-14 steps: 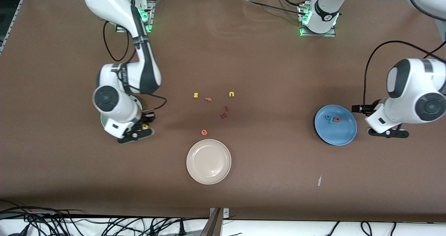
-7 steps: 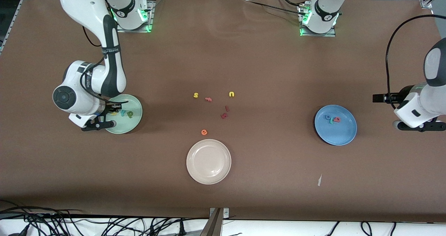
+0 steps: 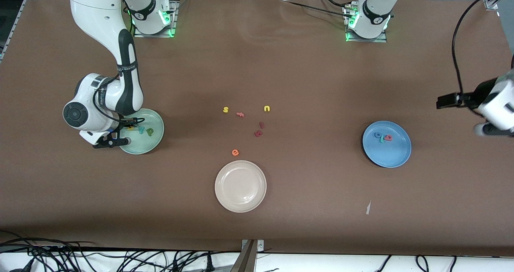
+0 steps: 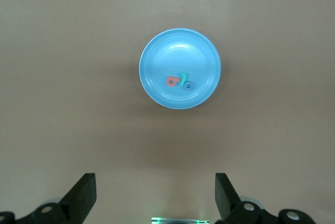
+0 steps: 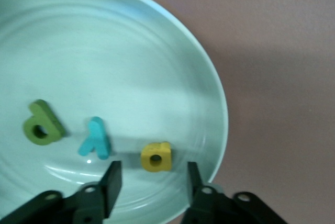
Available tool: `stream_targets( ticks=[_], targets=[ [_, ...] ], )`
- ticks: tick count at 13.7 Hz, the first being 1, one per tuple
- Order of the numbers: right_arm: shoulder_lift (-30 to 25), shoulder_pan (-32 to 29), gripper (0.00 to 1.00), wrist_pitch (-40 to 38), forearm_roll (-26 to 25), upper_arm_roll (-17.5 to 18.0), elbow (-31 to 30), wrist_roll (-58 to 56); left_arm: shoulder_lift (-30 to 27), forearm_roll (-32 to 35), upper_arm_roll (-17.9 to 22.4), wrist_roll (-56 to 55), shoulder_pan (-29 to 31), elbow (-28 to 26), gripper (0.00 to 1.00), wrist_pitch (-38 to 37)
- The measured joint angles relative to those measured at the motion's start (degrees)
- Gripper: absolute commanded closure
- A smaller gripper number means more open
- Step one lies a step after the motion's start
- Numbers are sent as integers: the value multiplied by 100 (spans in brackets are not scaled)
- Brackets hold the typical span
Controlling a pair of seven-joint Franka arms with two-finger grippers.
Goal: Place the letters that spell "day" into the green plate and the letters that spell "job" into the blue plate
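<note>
Mint-green plate (image 5: 78,35) (yellow a (image 5: 156,156)), blue plate (image 3: 395,153).

Whole table (image 3: 281,224) seen from high front camera facing the bases. Blue plate (image 4: 180,68) viewed straight down from well above by left wrist; green plate (image 5: 104,77) viewed close by right wrist. Both plates shared with front view.

Beige-white plate (image 3: 240,186) nearest the front camera, orange e (image 3: 235,152) just above it (apart), yellow s (image 3: 225,110), yellow u (image 3: 266,108)
</note>
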Motion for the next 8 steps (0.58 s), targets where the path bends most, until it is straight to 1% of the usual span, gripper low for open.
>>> stream_targets(
  ticks=[2, 4, 6, 8],
  targets=[
    [-23, 12, 0, -403, 2, -4, 312, 46, -628, -123, 257, 167, -167, -669, 0, 356],
    [-60, 26, 0, -990, 2, -90, 861, 71, -1007, -180, 621, 531, -381, -1285, 0, 709],
    [-105, 39, 0, -1708, 1, -308, 1525, 72, -1099, -206, 879, 883, -517, -1519, 0, 838],
    [-145, 37, 0, -2413, -25, -541, 2244, 61, -1101, -210, 899, 960, -611, -1528, 0, 875]
  ],
)
